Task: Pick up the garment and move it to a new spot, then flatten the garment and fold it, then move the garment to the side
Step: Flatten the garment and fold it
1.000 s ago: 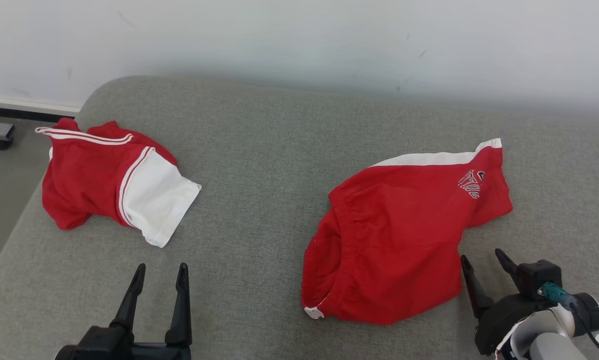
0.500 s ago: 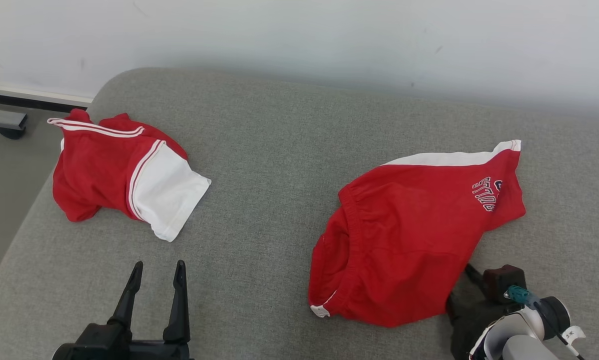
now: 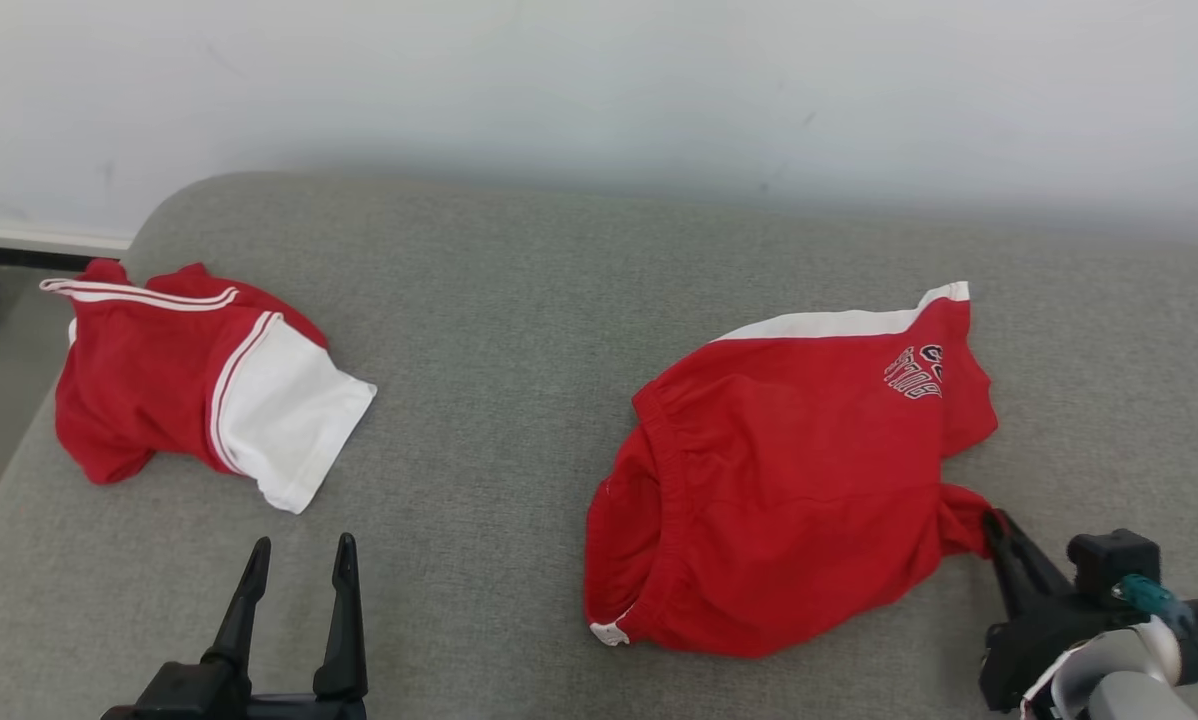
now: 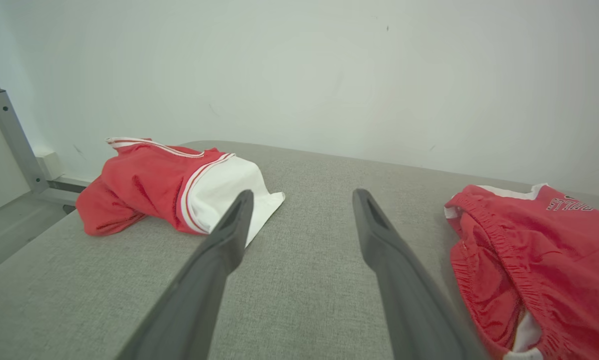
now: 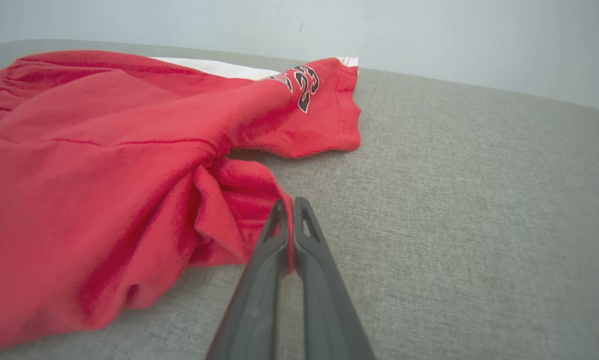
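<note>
**Right gripper pinching the near-right corner of the red shorts**

Nearest the robot, the left gripper (image 3: 301,543) hangs over the front edge of the grey cushion (image 3: 519,300). Its two dark fingers are set well apart, with nothing between them and no cloth touching them.

At the same depth on the other side, the right gripper (image 5: 289,202) has its fingers drawn close together. A small fold of red cloth is caught between the tips.

That fold belongs to the red shorts (image 3: 789,480), which lie on the right half of the cushion. Their long axis runs on a diagonal from the near left to the far right. The gathered waistband (image 3: 659,470) gapes towards the left. The leg with a white side panel and dark lettering (image 3: 914,372) points away to the far right. The pinched corner is bunched and pulled towards the right gripper, while the rest of the cloth rests loosely creased.

Farther back at the cushion's left end, well apart from the shorts, sits a crumpled red and white top (image 3: 179,380). A pale wall (image 3: 599,90) stands behind the cushion.
</note>
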Available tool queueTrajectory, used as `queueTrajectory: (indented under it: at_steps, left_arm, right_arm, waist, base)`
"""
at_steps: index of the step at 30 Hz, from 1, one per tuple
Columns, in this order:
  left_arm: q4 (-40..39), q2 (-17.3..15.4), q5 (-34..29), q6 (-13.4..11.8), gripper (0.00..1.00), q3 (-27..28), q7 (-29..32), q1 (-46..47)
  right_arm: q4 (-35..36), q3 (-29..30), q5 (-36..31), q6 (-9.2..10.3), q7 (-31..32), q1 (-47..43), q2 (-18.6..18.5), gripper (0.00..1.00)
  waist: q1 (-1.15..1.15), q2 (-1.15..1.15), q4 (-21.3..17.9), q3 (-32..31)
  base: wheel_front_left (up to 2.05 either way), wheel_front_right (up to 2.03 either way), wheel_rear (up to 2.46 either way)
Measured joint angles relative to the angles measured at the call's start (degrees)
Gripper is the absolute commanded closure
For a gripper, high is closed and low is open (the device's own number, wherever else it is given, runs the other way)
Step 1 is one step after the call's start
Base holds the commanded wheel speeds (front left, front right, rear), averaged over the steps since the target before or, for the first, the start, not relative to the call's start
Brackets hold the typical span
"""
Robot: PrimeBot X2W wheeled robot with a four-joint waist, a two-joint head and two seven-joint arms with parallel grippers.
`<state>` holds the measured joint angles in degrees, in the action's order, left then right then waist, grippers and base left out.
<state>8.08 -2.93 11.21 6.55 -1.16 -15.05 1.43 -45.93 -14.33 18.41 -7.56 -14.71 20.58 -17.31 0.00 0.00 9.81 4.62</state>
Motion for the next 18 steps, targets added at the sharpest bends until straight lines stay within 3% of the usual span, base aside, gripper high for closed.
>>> queueTrajectory:
  at_steps: [10,18]
  left_arm:
    - [0.13,0.01,0.47,0.09,0.0,0.33,0.0,-0.61]
    - [0.43,0.02,0.93,0.35,0.0,-0.37,0.0,-1.59]
  right_arm:
    - [10.84,9.95,-1.62,0.0,0.3,-5.28,-1.66,1.0]
    - [22.43,16.51,-0.15,0.0,5.6,-12.82,-0.8,1.0]
  waist:
    - [0.0,0.0,-3.08,-1.69]
    - [0.0,0.0,-3.16,-3.53]
  base:
    - [0.0,0.0,0.0]
    - [0.0,0.0,0.0]
